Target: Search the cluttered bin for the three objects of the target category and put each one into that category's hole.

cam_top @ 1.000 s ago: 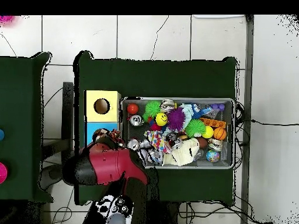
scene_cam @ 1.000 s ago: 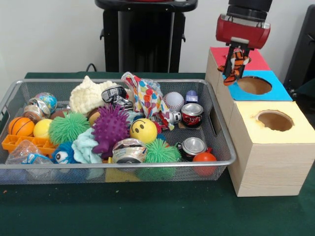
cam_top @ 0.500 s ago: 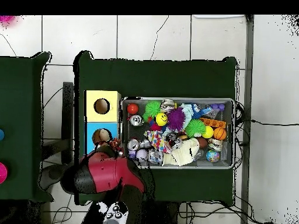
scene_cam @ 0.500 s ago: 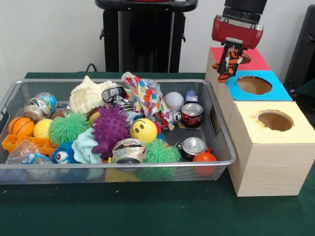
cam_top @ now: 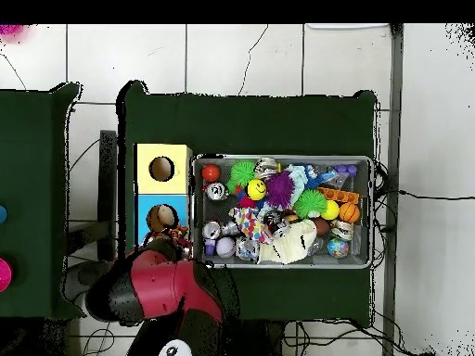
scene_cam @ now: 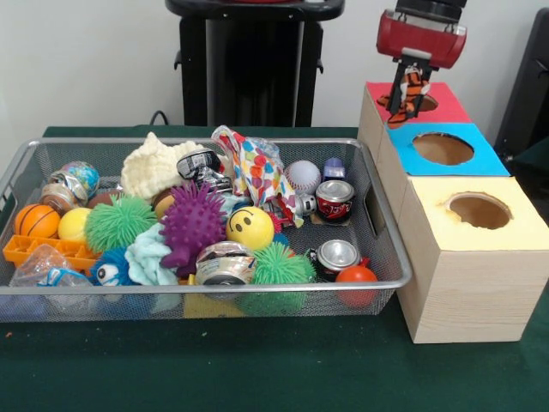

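Tiger toy (scene_cam: 410, 93), orange with black stripes, hangs pinched in my tool (scene_cam: 413, 84), whose fingers are clamped on it, over the red-topped box (scene_cam: 433, 105) at the far end of the row of three wooden boxes. From the front I can see the toy dangling just above the red top, beside the blue-topped box (scene_cam: 480, 159) with its round hole (scene_cam: 443, 148); the yellow-topped box (scene_cam: 523, 230) with its own hole (scene_cam: 479, 210) sits nearest the camera. I cannot make out a hole in the red top from here, since the toy and tool cover that spot.

Overhead, the red arm (cam_top: 153, 287) blocks the red box entirely, and the tool's grip is hidden; only a bit of orange and black shows at the arm's edge near the blue box (cam_top: 145, 218). That view does show both the blue and yellow (cam_top: 176, 158) tops with their holes, lined up against the short end of the wire bin (cam_top: 372, 213).

The bin (scene_cam: 17, 167) rests on the green counter (scene_cam: 274, 369) and is packed: a purple spiky ball (scene_cam: 190, 221), a yellow smiley ball (scene_cam: 250, 227), green fuzzy balls (scene_cam: 118, 221), a small basketball (scene_cam: 36, 221), a baseball (scene_cam: 302, 175), several cans (scene_cam: 334, 199), a white shell-like toy (scene_cam: 154, 163) and a red ball (scene_cam: 356, 276) near the front corner.
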